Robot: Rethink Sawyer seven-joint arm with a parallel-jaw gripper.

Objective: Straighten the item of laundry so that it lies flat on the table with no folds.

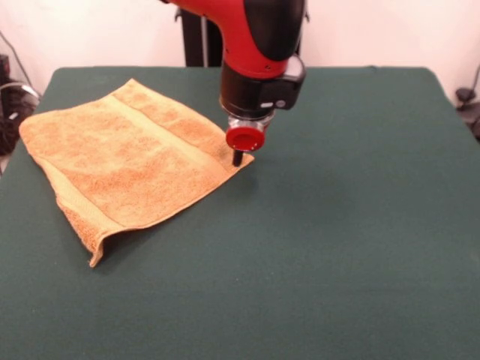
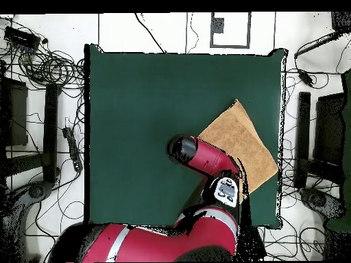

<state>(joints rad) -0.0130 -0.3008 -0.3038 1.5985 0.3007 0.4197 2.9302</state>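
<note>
towel [image 1: 124, 161]: left of frame, doubled over, bottom edge curled up | end effector [image 1: 237, 158]: down on its right corner, grip kinda unreadable | counter [image 1: 345, 225]: green

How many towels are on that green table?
1. The towel lies at the table's left in the front view, partly folded, with the claw at its right corner. None seems hidden.
</note>
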